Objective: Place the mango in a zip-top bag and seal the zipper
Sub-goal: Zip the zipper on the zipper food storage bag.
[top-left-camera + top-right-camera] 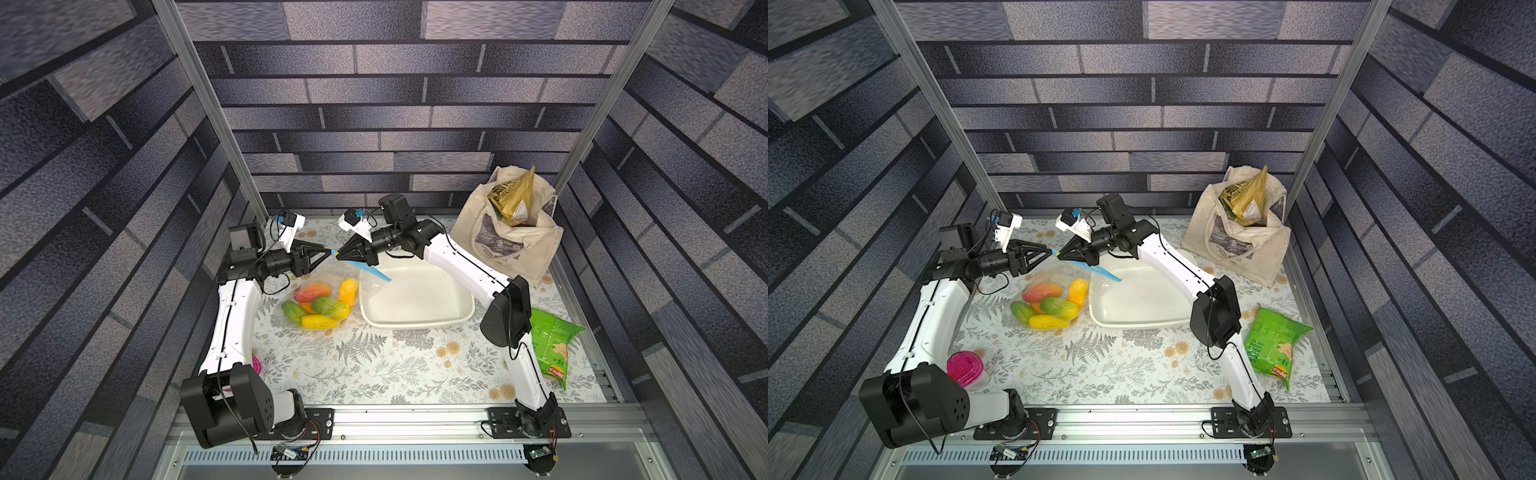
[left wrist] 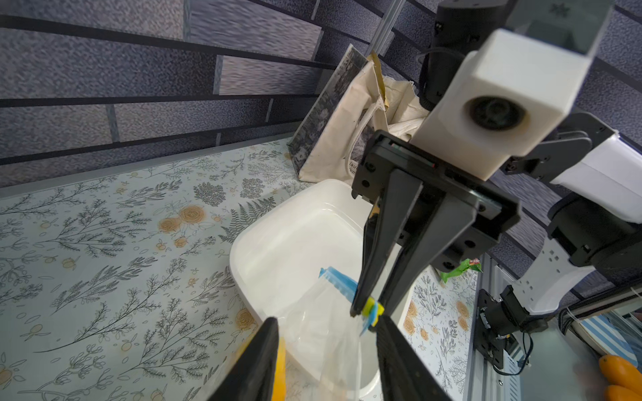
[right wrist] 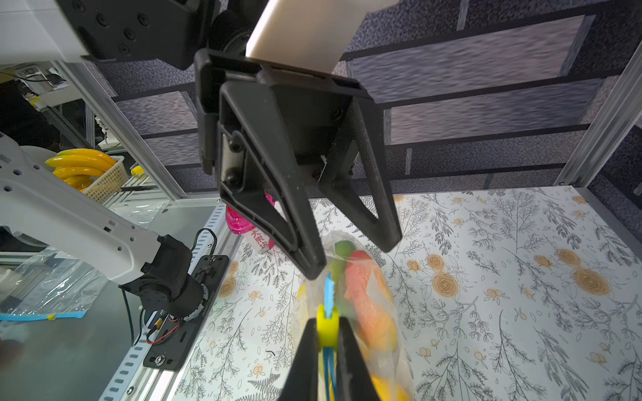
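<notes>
In both top views the left pincer (image 1: pixel 329 251) and the right pincer (image 1: pixel 339 254) meet almost tip to tip above the far part of the flowered counter (image 1: pixel 374 365). One zip-top bag (image 1: pixel 328 275) hangs from that spot, its belly resting on the counter just beside the one white tray (image 1: pixel 415 325). At least five mangoes (image 1: pixel 320 307) lie inside it, red-orange, yellow and green. The blue zipper (image 1: pixel 376 275) slants from the pincer tips out over the tray's corner. Well apart are one canvas tote (image 1: pixel 511 245) holding a golden packet (image 1: pixel 513 199), one green snack packet (image 1: pixel 552 340) partly under the right arm, and one pink-lidded cup (image 1: pixel 965 365) by the left arm.

In the left wrist view the left pincer (image 2: pixel 326 321) stands open, with a finger on either side of the bag's clear top. The right pincer (image 2: pixel 370 309) is closed on the zipper's yellow slider (image 2: pixel 372 306), and the blue strip runs on behind it over the tray.

In the right wrist view the right pincer (image 3: pixel 326 324) clamps the yellow slider. The end of the zipper (image 3: pixel 328 288) pokes out towards the left pincer (image 3: pixel 352 260). One of its fingertips is just beside the strip's end and the other is well clear. The mangoes show blurred below, and the cup is half hidden behind the left pincer.
</notes>
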`<state>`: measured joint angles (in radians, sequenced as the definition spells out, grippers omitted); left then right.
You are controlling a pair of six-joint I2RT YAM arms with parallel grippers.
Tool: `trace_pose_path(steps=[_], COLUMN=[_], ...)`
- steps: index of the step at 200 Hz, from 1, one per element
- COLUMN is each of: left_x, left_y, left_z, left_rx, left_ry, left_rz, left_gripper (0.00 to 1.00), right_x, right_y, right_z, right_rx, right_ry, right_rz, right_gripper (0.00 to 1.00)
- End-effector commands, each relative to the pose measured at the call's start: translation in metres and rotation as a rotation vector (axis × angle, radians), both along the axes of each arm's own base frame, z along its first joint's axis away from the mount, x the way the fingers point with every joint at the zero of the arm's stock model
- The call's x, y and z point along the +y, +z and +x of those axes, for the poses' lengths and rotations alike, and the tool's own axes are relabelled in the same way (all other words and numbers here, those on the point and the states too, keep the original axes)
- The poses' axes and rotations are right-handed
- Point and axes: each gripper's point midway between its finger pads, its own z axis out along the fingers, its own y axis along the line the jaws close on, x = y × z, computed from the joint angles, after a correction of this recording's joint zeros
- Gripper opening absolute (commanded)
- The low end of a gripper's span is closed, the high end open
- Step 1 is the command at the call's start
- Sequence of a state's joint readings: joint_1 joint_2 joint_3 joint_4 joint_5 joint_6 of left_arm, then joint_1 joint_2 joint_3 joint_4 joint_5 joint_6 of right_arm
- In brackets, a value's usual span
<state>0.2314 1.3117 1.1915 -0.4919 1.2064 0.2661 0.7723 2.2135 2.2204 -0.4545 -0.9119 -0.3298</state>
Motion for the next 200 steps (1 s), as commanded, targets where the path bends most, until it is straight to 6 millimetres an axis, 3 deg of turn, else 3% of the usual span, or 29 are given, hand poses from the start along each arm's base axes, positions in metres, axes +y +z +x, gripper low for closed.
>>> trace_pose_path(steps=[1,19,45,99,177,200], left_x=[-0.01,-0.013,-0.014,-0.018,-0.023,-0.007], left_y=[0.008,0.011,0.014,0.008,0.01,0.013], left_z=[-0.013,-0.015,-0.015,-0.011,-0.017,0.003], left_rx=[-0.027,-0.042,-0.054,-0.041,-0.084,-0.114], left_ry=[-0.09,-0.116,-0.122,-0.13,-0.145,0.023], left_rz=[-0.023,-0.038,-0.031,-0.025,-0.005,0.036], left_gripper=[0.42,0.41,0.32,0.03,0.0,0.0], right_x=[-0.002,-0.002,-0.002,-0.002,-0.001,-0.002], right_y=[0.017,0.017,0.017,0.017,0.01,-0.001], right_z=[-0.01,-0.01,-0.01,-0.012,-0.005,0.002], right_rx=[-0.017,-0.019,-0.018,-0.013,-0.002,0.004], right_ry=[0.018,0.017,0.018,0.025,-0.015,-0.067], right_rz=[0.03,0.028,0.026,0.027,0.002,-0.041], right_gripper=[0.01,0.01,0.0,0.0,0.0,0.0])
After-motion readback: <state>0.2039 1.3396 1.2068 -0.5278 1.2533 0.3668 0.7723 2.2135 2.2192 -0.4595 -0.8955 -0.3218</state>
